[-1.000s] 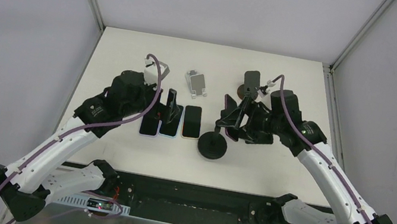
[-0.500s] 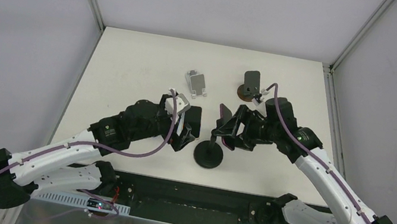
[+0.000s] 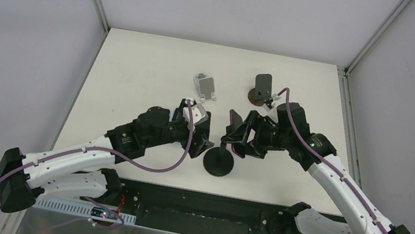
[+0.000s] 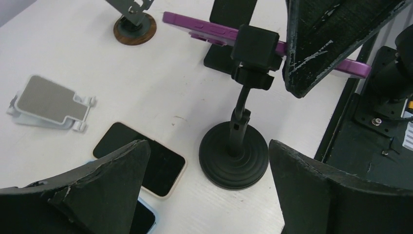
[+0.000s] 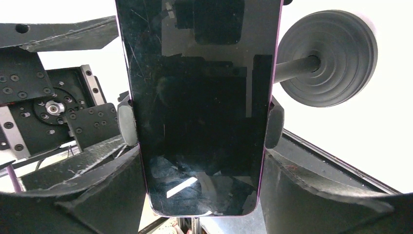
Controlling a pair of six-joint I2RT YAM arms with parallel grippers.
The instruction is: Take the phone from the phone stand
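A purple phone [image 5: 199, 107] with a dark screen sits in the clamp [image 4: 255, 48] of a black stand with a round base [image 3: 218, 161]. The phone's edge shows in the left wrist view [image 4: 195, 29]. My right gripper [image 3: 233, 135] is shut on the phone's lower end, one finger [image 5: 97, 195] against each long edge. My left gripper [image 3: 204, 143] is open. Its fingers [image 4: 97, 190] stand either side of the stand's base [image 4: 234, 156], well above the table, without touching it.
A phone in a cream case [image 4: 141, 158] and one in a blue case [image 4: 143, 219] lie flat left of the base. A grey folding stand [image 3: 205, 86] and a brown-based stand [image 3: 262, 88] sit farther back. The table's near edge and a black rail [image 4: 384, 97] lie just in front of the base.
My left arm has swung right from the flat phones to the stand's base, fingers open. My right gripper and the phone have shifted slightly toward the near edge and then held still.
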